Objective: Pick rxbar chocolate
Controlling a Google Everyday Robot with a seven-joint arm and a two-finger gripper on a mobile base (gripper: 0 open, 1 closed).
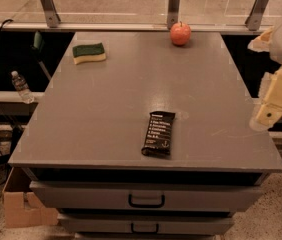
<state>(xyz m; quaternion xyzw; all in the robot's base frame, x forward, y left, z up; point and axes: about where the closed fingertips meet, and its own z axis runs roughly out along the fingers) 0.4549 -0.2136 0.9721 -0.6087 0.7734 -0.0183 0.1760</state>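
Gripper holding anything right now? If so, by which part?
Nothing held. The gripper hangs off the grey table's right edge, well apart from the flat black foil-wrapped rxbar chocolate, which lies near the table's front edge.

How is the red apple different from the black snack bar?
The apple is round and red; the rxbar chocolate is flat, rectangular and black with white writing. The apple sits at the far edge of the table; the rxbar chocolate lies near its front edge. Both rest on it. The gripper hangs beyond its right edge.
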